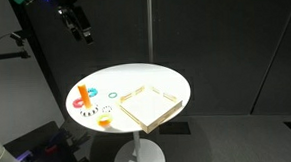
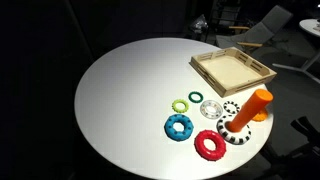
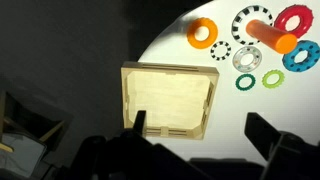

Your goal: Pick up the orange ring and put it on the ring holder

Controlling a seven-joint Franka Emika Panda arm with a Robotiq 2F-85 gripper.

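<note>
Nothing done yet: my claw (image 1: pixel 83 34) hangs spread and empty above the table (image 1: pixel 166 82), the orange ring (image 3: pixel 202 32) lying by its edge, off the peg (image 3: pixel 268 35).

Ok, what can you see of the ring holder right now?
The ring holder is a smooth orange peg, plastic-looking, with a round black-and-white patterned ring around its foot. It stands near the edge of the white table, apart from the wooden tray, and the peg looks bare above that ring. The red ring lies close beside its base; whether they touch cannot be told.
</note>
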